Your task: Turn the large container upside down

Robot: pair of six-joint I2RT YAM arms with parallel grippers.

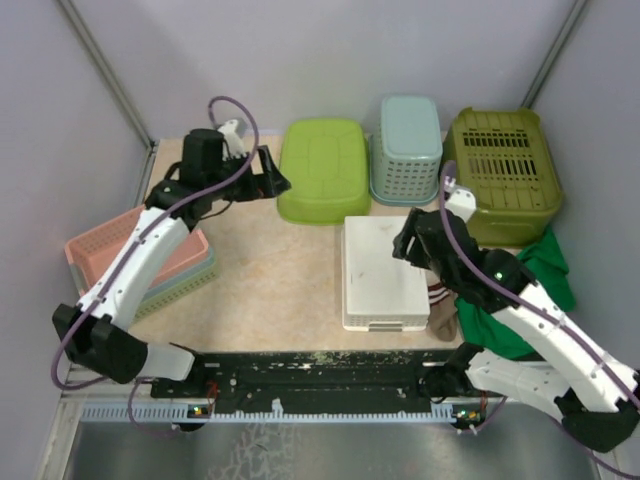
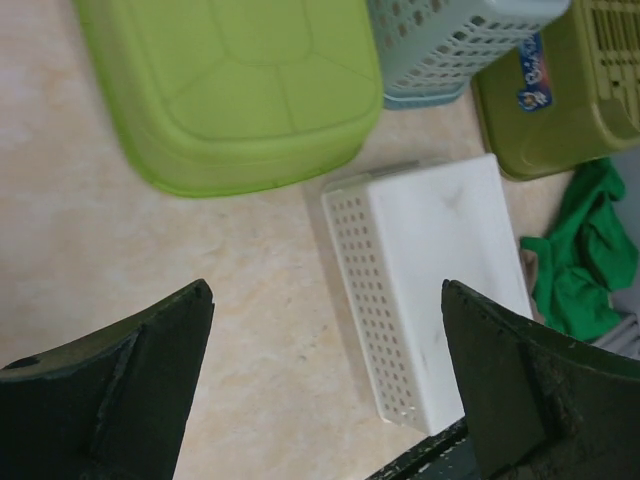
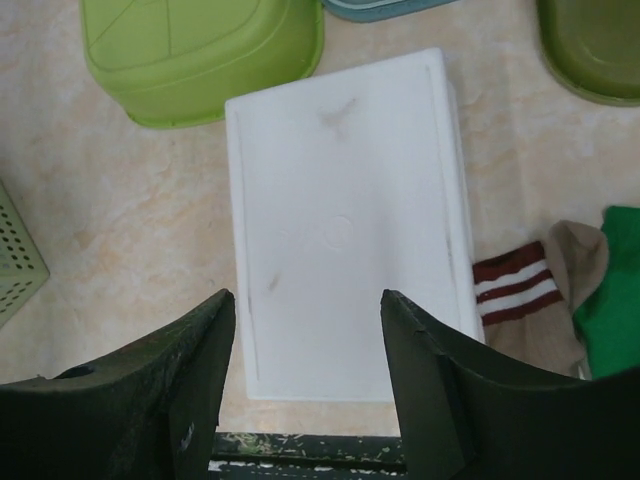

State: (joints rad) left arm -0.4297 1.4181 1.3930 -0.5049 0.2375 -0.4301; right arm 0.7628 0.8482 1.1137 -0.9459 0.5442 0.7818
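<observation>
The largest container here, an olive-green slatted basket (image 1: 503,175) (image 2: 570,90) (image 3: 595,45), sits at the back right with its slatted base facing up. My left gripper (image 1: 275,180) (image 2: 325,290) hangs open at the back left, beside a lime-green tub (image 1: 323,168) (image 2: 235,85) that lies bottom-up. My right gripper (image 1: 405,240) (image 3: 305,295) is open above a white perforated basket (image 1: 382,272) (image 3: 345,220) (image 2: 430,280), also bottom-up. Neither gripper holds or touches anything.
A pale blue basket (image 1: 406,148) (image 2: 455,45) stands between the lime tub and the olive basket. Stacked pink and green baskets (image 1: 140,255) sit at the left edge. A green cloth (image 1: 520,300) (image 3: 610,290) and a striped sock (image 3: 515,285) lie right of the white basket.
</observation>
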